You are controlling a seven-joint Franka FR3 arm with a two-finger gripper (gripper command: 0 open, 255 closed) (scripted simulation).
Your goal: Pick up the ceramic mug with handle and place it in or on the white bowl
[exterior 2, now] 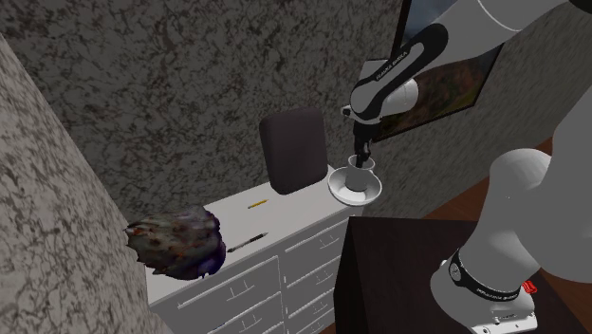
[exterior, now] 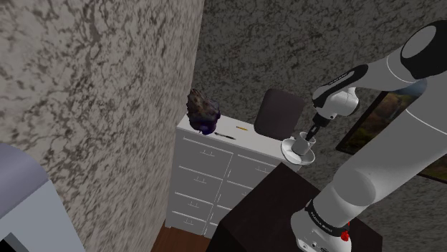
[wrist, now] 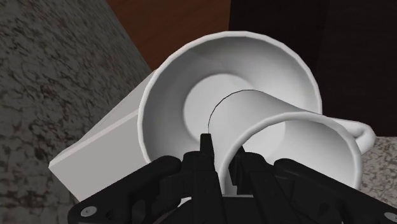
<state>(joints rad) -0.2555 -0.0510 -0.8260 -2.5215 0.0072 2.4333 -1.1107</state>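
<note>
The black end effector [exterior: 311, 136] is clenched on the white mug [exterior: 301, 146], gripping its wall at the rim. In the wrist view one finger [wrist: 205, 151] lies outside the wall and the other inside, with the rim running up between them. The mug stands upright inside the white bowl [exterior: 288, 151], its base over the bowl's floor; whether it rests there or hangs just above cannot be told. The mug's handle [wrist: 361, 133] juts out to one side, away from the fingers. The bowl sits at the end of the white dresser's [exterior: 204, 179] surface [exterior: 247, 143], the end nearest the dark stand [exterior: 265, 215], and in the wrist view its rim reaches out past the surface's corner. Just behind the bowl a dark rounded slab [exterior: 278, 114] stands upright against the mottled wall [exterior: 286, 50]. Farther along the surface lie a small yellow pencil [exterior: 242, 129] and a dark pen [exterior: 224, 135], near each other but apart. At the far end sits a mottled purple-brown lump [exterior: 203, 111]. A framed picture [exterior 2: 446, 85] hangs on the wall behind the white arm [exterior: 372, 165], which rises from the stand and bends down over the bowl.
</note>
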